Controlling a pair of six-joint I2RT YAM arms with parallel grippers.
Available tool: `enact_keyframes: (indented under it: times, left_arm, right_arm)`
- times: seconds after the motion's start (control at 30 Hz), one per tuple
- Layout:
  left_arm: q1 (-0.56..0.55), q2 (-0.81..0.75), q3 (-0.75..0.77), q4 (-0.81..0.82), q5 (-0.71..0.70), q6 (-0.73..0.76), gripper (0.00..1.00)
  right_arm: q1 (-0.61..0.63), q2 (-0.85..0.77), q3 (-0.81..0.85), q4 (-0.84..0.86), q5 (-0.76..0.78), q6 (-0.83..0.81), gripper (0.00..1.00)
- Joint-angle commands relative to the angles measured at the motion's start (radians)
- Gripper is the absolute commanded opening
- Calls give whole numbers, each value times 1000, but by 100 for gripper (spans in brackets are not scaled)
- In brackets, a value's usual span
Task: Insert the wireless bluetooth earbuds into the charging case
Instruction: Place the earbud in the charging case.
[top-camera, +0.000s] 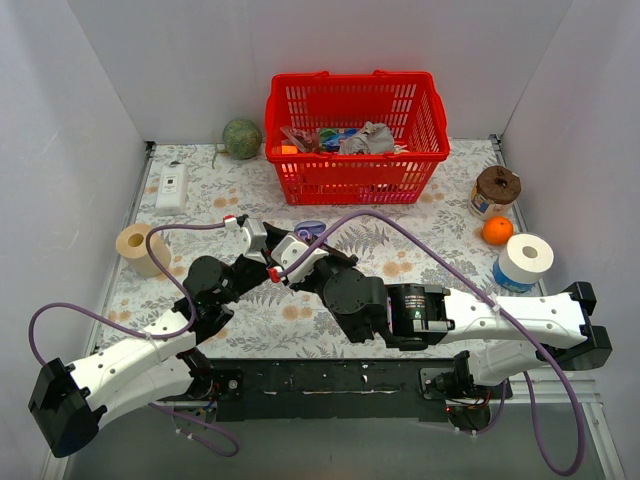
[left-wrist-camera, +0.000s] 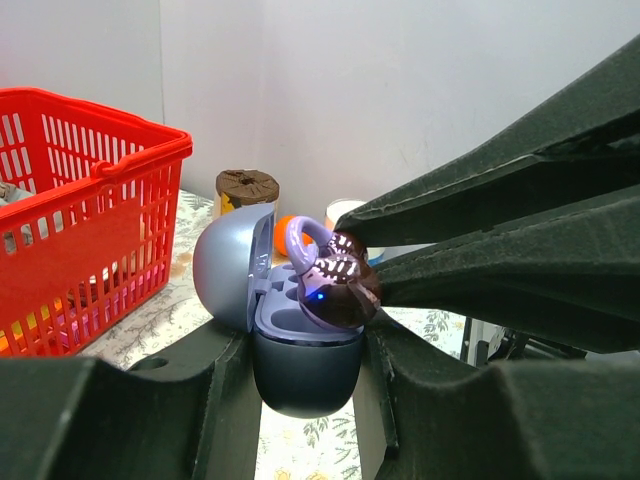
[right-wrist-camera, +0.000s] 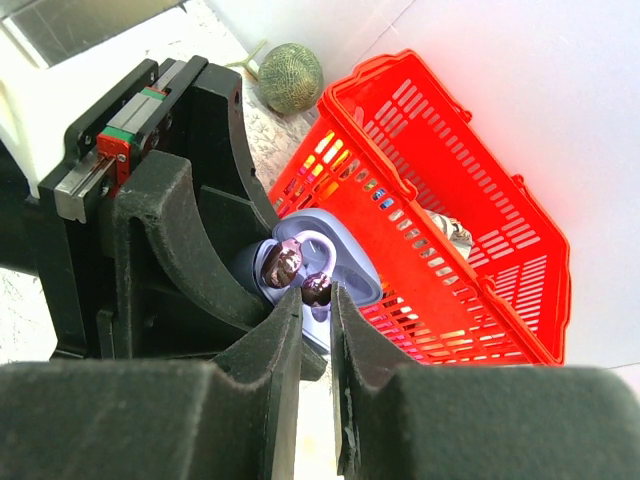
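My left gripper (left-wrist-camera: 305, 350) is shut on the dark base of the charging case (left-wrist-camera: 305, 375), holding it upright above the table with its lavender lid (left-wrist-camera: 228, 268) swung open. In the top view the case (top-camera: 310, 230) shows as a small purple spot where both arms meet. My right gripper (right-wrist-camera: 317, 297) reaches in from the right, shut on one glossy dark purple earbud (right-wrist-camera: 318, 289). That earbud (left-wrist-camera: 340, 282) touches the case's open top, with a blue light glowing on it. No second earbud shows in the case beside it.
A red basket (top-camera: 355, 135) with odds and ends stands just behind the grippers. A green ball (top-camera: 241, 138) and a white device (top-camera: 172, 187) lie at the back left, and a tape roll (top-camera: 140, 248) at the left. A brown-lidded jar (top-camera: 496, 190), an orange (top-camera: 497, 230) and a white roll (top-camera: 524, 260) are at the right.
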Motion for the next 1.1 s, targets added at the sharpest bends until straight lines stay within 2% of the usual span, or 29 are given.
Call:
enact_keyframes:
  times: [0.0,0.43,0.8,1.07]
  left_arm:
    - [-3,-28,10,65,6,9,0]
    - [-3,-42,-13,133,35,6,0]
    - [-3,-31,-60,221,188,32,0]
    - [-3,-27,-47,204,175,30,0]
  right_arm:
    - [-1,-7,18,-56,-24,25,1]
    - [-1,-41,-11,-89,-59,40,1]
    - [-1,-47,-19,-29,-64,7,1]
    - [1,-41,-21,-33,-84,7,1]
